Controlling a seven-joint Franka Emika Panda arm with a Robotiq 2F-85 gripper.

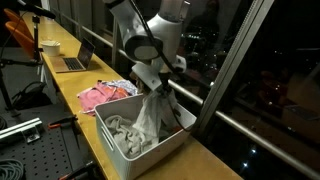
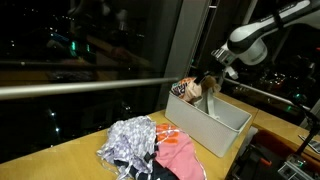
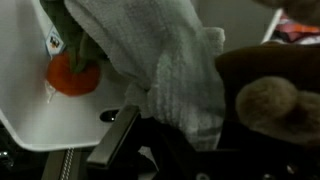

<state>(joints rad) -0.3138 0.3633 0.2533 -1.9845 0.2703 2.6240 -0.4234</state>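
The gripper (image 1: pixel 151 76) is clenched on a grey cloth (image 1: pixel 153 110). The cloth hangs straight below it, long axis vertical, its lower end apparently reaching the laundry (image 1: pixel 121 130) in the white bin (image 1: pixel 140 161) directly beneath.

The white-and-black jointed arm (image 1: pixel 165 15) slopes down from above in both exterior views, its wrist (image 1: pixel 143 50) bent so that the tool (image 1: pixel 155 80) points downward. In the wrist view the dark fingers (image 3: pixel 118 140) are pinched tight on a pale grey terry cloth (image 3: pixel 170 60), which hangs from them.
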